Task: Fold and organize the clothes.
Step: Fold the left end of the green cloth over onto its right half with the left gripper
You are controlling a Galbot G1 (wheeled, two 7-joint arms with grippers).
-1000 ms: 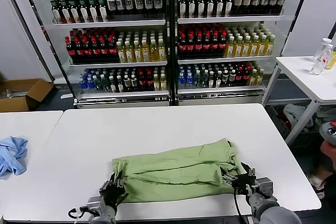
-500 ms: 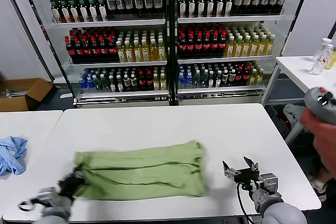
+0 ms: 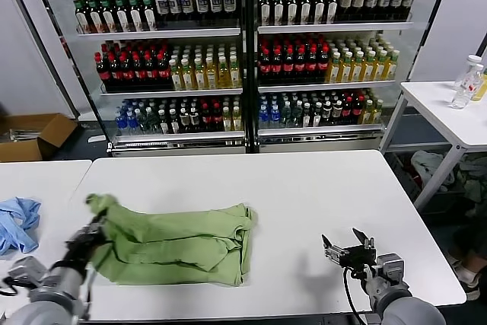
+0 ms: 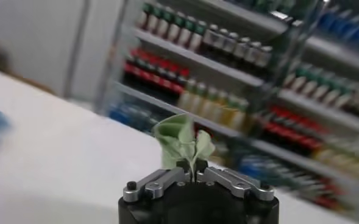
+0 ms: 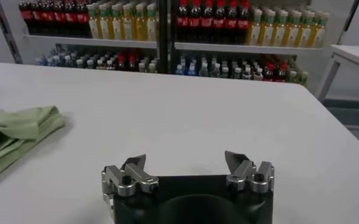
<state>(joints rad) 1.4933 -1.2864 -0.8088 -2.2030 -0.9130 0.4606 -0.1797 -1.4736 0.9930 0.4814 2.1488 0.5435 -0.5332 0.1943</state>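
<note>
1. The left claw sits at the near left edge of the white desk, pinched tight on a bunched corner of the light green shirt. In the left wrist view the pinched tuft stands up just beyond the closed fingertips.
2. From that claw the shirt spreads toward the right claw as a folded, rumpled band lying flat on the desk, its gripped end raised off the surface. Its near edge runs close to the desk's front edge.
3. The right claw rests near the desk's front right edge with its jaws spread wide and nothing between them. It is well apart from the shirt, with bare desk between; in the right wrist view the shirt's end lies off to one side.
4. Beyond both claws the desk is bare white surface up to its far edge.
5. Outward of the left claw, across a narrow gap, a second desk carries a crumpled light blue cloth.
6. Farthest off stand glass-fronted shelves of bottles; their labels are too small to read.
</note>
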